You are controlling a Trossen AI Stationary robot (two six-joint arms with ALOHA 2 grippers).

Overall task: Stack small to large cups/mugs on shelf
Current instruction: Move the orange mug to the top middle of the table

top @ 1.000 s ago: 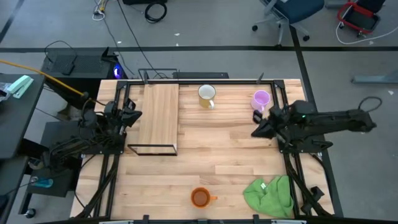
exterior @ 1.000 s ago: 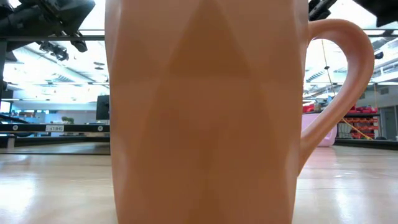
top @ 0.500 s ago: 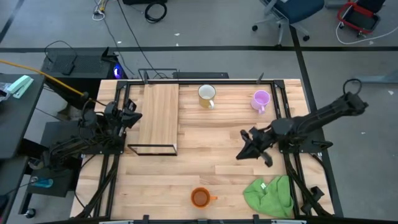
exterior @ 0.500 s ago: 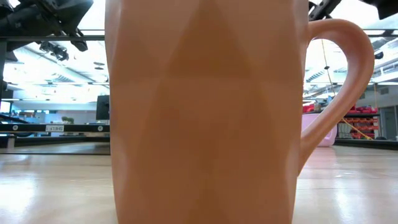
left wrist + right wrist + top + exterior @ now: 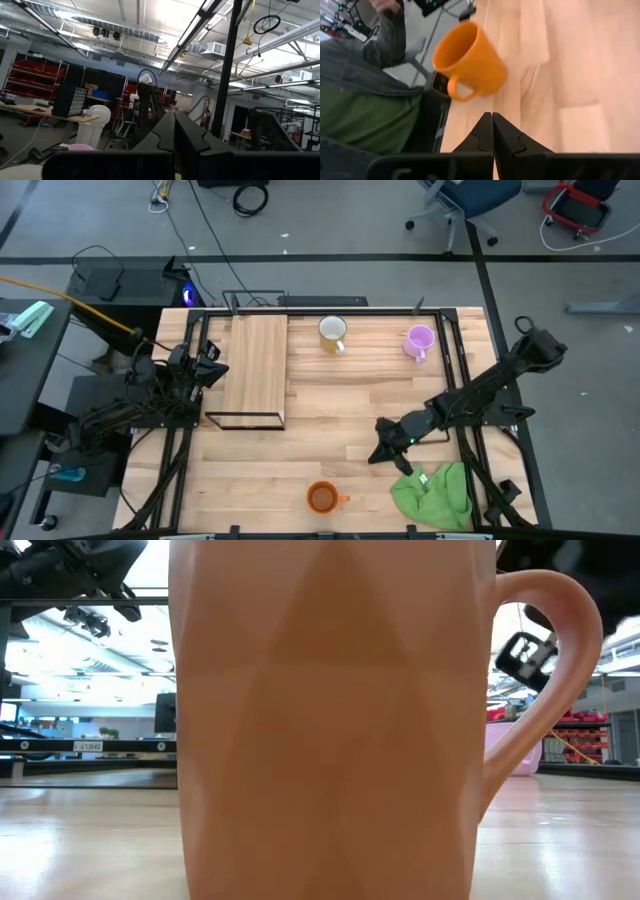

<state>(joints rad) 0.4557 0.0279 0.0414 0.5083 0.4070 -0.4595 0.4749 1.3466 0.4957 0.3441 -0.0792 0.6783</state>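
You are at the reach step: your right tool (image 5: 380, 452), fingers pressed together and empty, must open around the small orange ceramic mug (image 5: 322, 497).

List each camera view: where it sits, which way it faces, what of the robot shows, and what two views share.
High view: above the table, looking straight down; both arms show, the right end effector near the orange mug, the left end effector beside the shelf.
Low view: table height, looking level; the orange mug fills it.
Left wrist view: faces the room; its own closed fingers show.
Right wrist view: looks down at the table; its closed fingers show.
Shared: the orange mug appears in the right wrist, high and low views.
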